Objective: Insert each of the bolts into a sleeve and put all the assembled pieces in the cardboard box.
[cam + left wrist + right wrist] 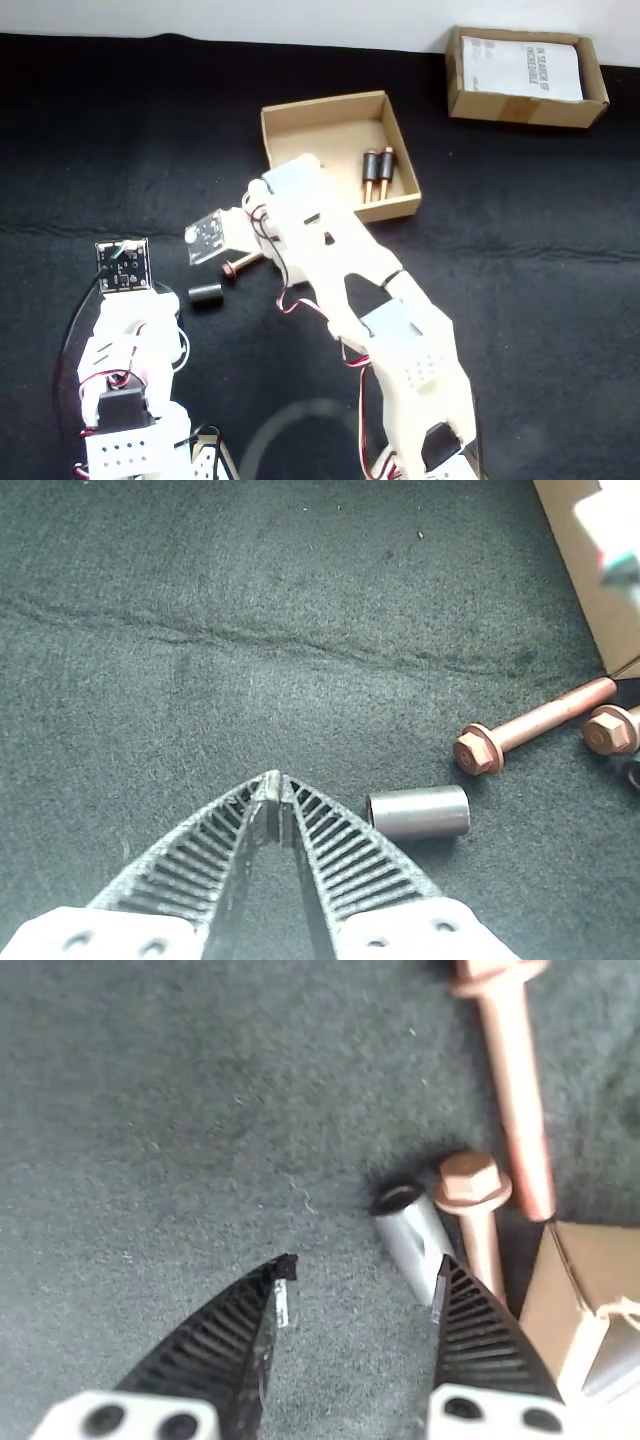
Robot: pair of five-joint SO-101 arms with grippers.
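We see a smooth, dull-grey metal sleeve (418, 813) and a coppery, satin metal bolt (535, 725) on matt, fuzzy dark cloth (250, 600). The cardboard box (320, 135) looks matt and papery.

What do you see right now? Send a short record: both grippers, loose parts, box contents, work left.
left gripper: jaws shut, empty, grey sleeve lying just to the right
right gripper: jaws open, empty, other sleeve beside one jaw
loose bolts: two, unsleeved; one bolt lies near the grey sleeve, other bolt alongside the other sleeve
cardboard box: two assembled pieces inside
work left: two bolts to sleeve and box
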